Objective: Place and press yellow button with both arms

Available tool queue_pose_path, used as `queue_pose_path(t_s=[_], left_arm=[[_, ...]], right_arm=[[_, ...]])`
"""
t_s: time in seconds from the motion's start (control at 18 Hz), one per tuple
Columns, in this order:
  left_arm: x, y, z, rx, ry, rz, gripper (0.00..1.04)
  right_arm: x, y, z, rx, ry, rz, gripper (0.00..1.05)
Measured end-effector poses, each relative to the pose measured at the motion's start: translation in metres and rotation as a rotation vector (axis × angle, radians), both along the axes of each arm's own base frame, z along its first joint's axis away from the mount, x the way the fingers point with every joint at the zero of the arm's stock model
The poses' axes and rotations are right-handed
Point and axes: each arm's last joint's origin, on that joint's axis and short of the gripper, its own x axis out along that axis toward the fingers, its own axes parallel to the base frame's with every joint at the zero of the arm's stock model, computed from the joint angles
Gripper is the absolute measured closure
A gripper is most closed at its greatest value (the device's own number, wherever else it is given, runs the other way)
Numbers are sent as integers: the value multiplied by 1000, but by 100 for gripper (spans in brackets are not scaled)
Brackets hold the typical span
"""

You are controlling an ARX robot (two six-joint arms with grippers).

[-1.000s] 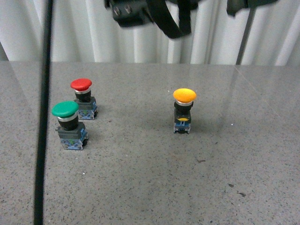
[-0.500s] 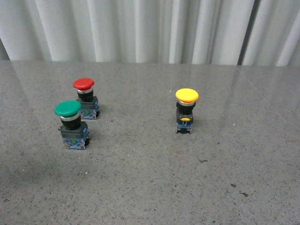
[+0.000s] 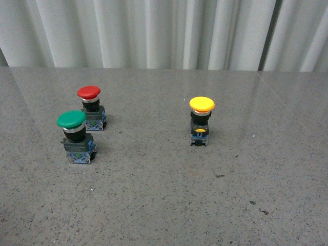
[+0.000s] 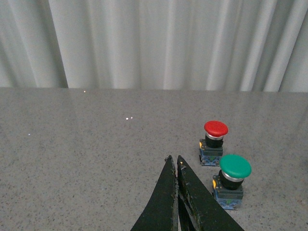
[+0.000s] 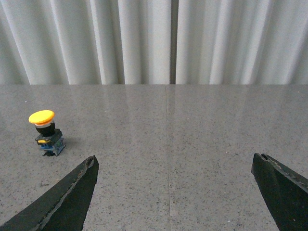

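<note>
Right of centre on the desk (image 3: 154,205), the yellow button (image 3: 201,120) stands upright. Left gripper (image 4: 174,162) is pinched narrow, empty; right gripper (image 5: 173,159) gapes wide.

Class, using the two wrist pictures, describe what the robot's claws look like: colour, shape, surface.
Both are matte black. The left claw has two long fingers tapering to thin points, with slightly rough edges. The right claw shows the same dark wedge-shaped fingers. No cables or markings are visible.
</note>
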Motion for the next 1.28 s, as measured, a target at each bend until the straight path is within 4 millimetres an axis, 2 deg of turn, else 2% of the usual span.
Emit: queue_pose_path(t_s=[0.28,0.72,1.11,1.17,1.28], left_arm=[[-15,17,-15,-1,-5,22,103],[-30,16,-31,-1,-11,0,103],[-39,16,-30,-1,-25,0,103],[-46,15,-37,-1,36,-4,103],[-49,16,-31,-1,-29,2,103]], right_arm=[[0,0,0,0,0,0,7],[0,0,0,0,0,0,7],[0,0,0,0,0,0,7],[0,0,0,0,0,0,7],[0,0,0,0,0,0,7]])
